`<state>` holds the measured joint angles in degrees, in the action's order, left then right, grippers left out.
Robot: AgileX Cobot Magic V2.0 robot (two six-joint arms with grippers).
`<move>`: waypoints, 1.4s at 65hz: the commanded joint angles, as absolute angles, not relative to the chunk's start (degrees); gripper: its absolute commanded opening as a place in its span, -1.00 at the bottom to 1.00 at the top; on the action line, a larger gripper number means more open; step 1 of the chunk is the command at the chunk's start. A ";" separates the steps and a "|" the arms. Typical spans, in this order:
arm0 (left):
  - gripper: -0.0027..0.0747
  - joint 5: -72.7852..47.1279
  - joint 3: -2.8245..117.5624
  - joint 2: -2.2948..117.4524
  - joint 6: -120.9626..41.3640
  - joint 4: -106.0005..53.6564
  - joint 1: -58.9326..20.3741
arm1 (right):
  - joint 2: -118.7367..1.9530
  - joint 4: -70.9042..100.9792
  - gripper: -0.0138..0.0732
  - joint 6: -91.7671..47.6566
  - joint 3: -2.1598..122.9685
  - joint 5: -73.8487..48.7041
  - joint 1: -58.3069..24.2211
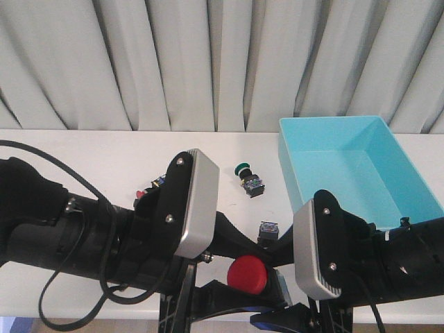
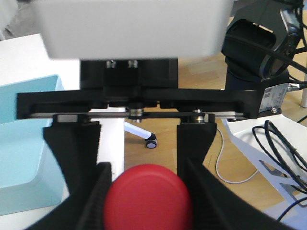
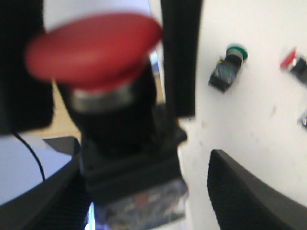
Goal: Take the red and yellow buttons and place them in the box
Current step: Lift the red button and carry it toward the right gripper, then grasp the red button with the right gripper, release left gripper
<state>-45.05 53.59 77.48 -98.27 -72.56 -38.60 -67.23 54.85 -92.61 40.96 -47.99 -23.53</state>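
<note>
— Left gripper, what does it have?
— Its fingers are pressed onto the cap of a red button, one on each side. In the front view that button hangs in the air low down between the two arms, in front of the table's near edge.
— And the right gripper?
— Partly open. The button's black body sits between its fingers. One finger is clearly apart from the body, with white table showing in the gap. Whether the other finger touches it, I cannot tell; the picture is blurred there.
— Run through the rest, big things first.
— Pale pleated curtain across the back. White table below it. The turquoise box stands on the table's right side, well apart from the held button. No buttons show in the part of it that is visible.
— Other buttons?
— A green-capped button lies on its side near the middle of the table, just left of the box. A small black switch body lies nearer the robot, beside the right arm; its cap colour is hidden. A second red button peeks out behind the left arm, mostly covered.
</note>
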 commanded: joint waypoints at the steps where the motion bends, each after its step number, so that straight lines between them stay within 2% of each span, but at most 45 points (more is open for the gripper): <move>1: -0.53 -46.06 55.52 76.16 -99.15 -76.77 -38.79 | -66.42 61.28 0.41 -98.43 42.96 -49.70 -23.61; 16: -0.53 -45.79 55.52 76.16 -99.63 -76.73 -38.79 | -66.42 57.71 0.40 -98.54 42.73 -49.87 -23.56; 26: -0.53 -45.79 55.52 76.16 -99.63 -76.73 -38.79 | -66.42 58.53 0.33 -98.44 42.73 -49.87 -23.56; 48: -0.48 -44.30 55.52 76.16 -99.58 -76.73 -38.79 | -66.42 58.84 -0.15 -98.44 42.73 -49.93 -23.56; 57: -0.30 -44.20 55.52 76.16 -99.58 -76.73 -38.79 | -66.42 58.84 -0.26 -98.44 42.73 -49.93 -23.56; 79: 0.50 -44.03 55.52 76.16 -98.80 -73.10 -38.79 | -66.42 58.84 -0.26 -97.98 42.73 -49.93 -23.56; 85: 0.60 -42.94 55.52 76.16 -96.76 -70.24 -38.79 | -66.42 58.65 -0.26 -96.71 42.73 -49.70 -23.56; 91: 0.61 -40.06 55.52 76.16 -93.36 -65.39 -38.79 | -66.42 57.19 -0.26 -95.89 42.73 -49.24 -23.56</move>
